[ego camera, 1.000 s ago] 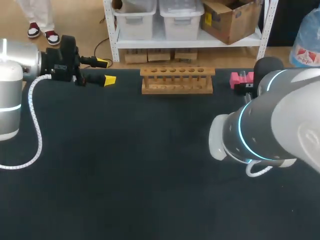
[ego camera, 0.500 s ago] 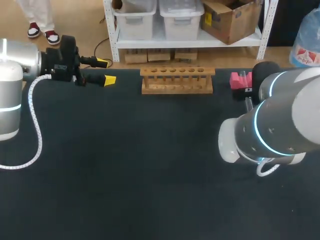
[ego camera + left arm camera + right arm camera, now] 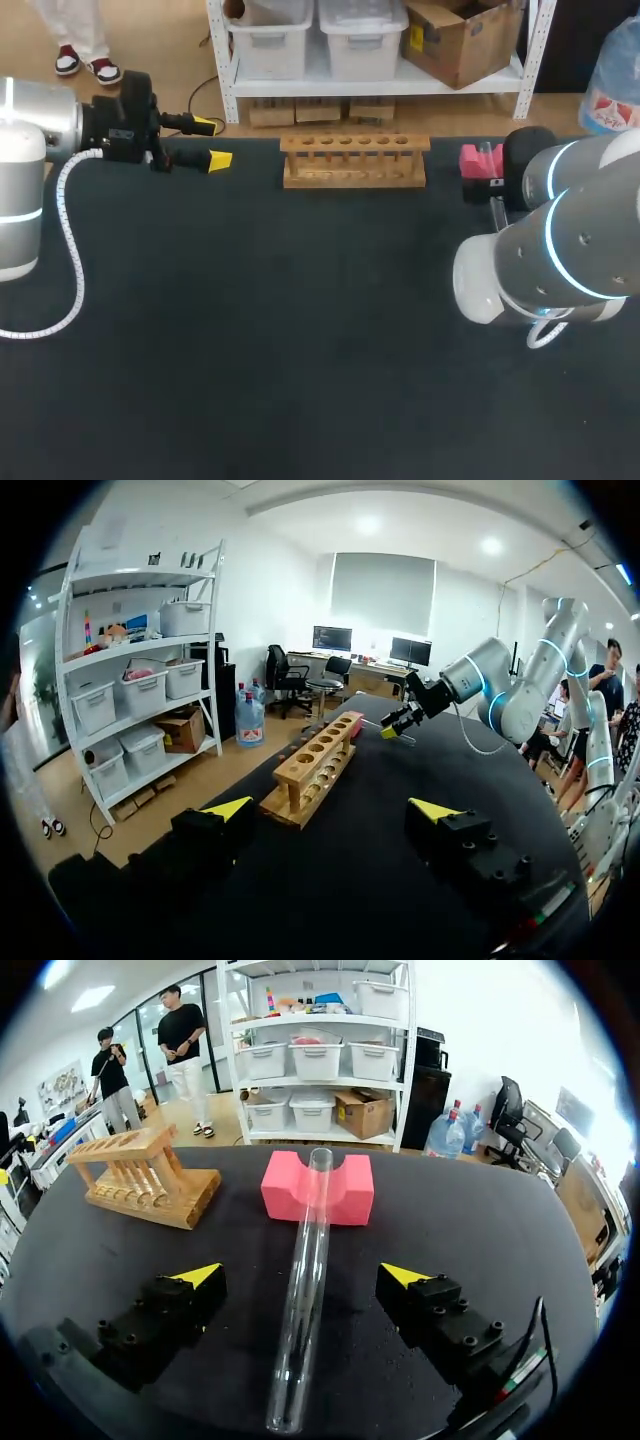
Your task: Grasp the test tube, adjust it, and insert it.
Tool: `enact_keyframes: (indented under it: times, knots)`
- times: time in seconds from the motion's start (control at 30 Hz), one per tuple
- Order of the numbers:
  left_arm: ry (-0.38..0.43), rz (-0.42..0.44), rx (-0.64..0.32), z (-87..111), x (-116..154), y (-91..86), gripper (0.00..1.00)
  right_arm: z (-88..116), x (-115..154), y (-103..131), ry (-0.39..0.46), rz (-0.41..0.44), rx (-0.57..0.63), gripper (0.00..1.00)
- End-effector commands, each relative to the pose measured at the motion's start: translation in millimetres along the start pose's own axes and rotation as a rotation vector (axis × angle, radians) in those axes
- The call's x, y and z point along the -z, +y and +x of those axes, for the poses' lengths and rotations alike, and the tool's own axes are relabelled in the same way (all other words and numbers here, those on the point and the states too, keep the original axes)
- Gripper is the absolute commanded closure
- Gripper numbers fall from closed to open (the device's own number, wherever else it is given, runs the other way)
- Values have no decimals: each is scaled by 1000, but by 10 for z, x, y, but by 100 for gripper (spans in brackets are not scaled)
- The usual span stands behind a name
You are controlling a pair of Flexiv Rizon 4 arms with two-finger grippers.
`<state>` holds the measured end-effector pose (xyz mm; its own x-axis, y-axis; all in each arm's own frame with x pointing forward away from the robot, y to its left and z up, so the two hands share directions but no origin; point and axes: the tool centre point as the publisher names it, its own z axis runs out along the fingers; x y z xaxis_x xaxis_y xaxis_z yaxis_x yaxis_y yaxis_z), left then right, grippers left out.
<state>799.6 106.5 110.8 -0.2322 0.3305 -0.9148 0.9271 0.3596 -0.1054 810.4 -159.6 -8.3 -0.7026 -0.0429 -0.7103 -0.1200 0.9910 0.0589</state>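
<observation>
Black table (image 3: 300,330) | rack (image 3: 354,160) at 12 o'clock | left gripper (image 3: 212,142) agape, 10 | right gripper (image 3: 302,1276) agape astride test tube (image 3: 303,1290), 2

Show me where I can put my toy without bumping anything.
The bare table between the wooden rack and the near edge is free. The right side is crowded: test tube, pink block and the open right fingers.

Nothing here for you to read: no word, number, label or sign is legible in any of your three views.
</observation>
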Motion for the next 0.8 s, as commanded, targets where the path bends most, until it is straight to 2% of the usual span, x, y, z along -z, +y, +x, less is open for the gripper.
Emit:
enact_keyframes:
  times: [0.03,0.17,0.2,0.3,0.33,0.47,0.57,0.8]
  knots:
    - [-6,-4,-3,16,2,-12,0,-15,-52,-49,9,-221,-2,4]
    - [-6,-4,-3,16,2,-12,0,-28,-59,-54,9,-216,-7,31]
    - [-6,-4,-3,16,2,-12,0,-30,-59,-52,9,-214,-9,34]
    - [-6,-4,-3,16,2,-12,0,-34,-59,-39,10,-209,-6,34]
    - [-6,-4,-3,16,2,-12,0,-33,-59,-35,11,-208,-7,27]
    - [-6,-4,-3,16,2,-12,0,-26,-64,-24,23,-207,0,36]
    - [-6,-4,-3,16,2,-12,0,-32,-71,-16,29,-205,8,50]
    - [-6,-4,-3,16,2,-12,0,-38,-76,-15,32,-201,6,54]
